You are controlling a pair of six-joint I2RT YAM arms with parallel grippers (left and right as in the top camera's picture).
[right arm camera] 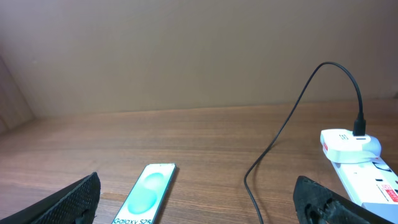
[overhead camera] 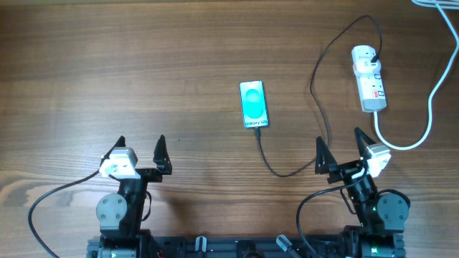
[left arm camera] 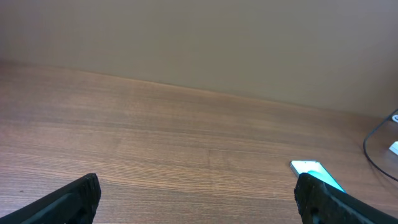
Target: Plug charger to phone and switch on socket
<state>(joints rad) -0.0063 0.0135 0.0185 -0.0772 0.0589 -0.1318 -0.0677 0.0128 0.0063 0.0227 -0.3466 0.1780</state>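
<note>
The phone (overhead camera: 254, 104) lies face up mid-table, turquoise screen lit. It also shows in the right wrist view (right arm camera: 146, 196) and at the left wrist view's edge (left arm camera: 308, 167). The black charger cable (overhead camera: 315, 79) runs from the white socket (overhead camera: 368, 79) in a loop down to the phone's lower edge. I cannot tell whether its tip is inserted. The cable (right arm camera: 273, 149) and socket (right arm camera: 360, 162) show in the right wrist view. My left gripper (overhead camera: 136, 150) (left arm camera: 198, 186) is open and empty near the front left. My right gripper (overhead camera: 343, 147) (right arm camera: 196, 186) is open and empty, in front of the cable loop.
A thick white lead (overhead camera: 430, 107) curves from the socket's near end up to the back right corner. The table's far edge meets a plain wall in both wrist views.
</note>
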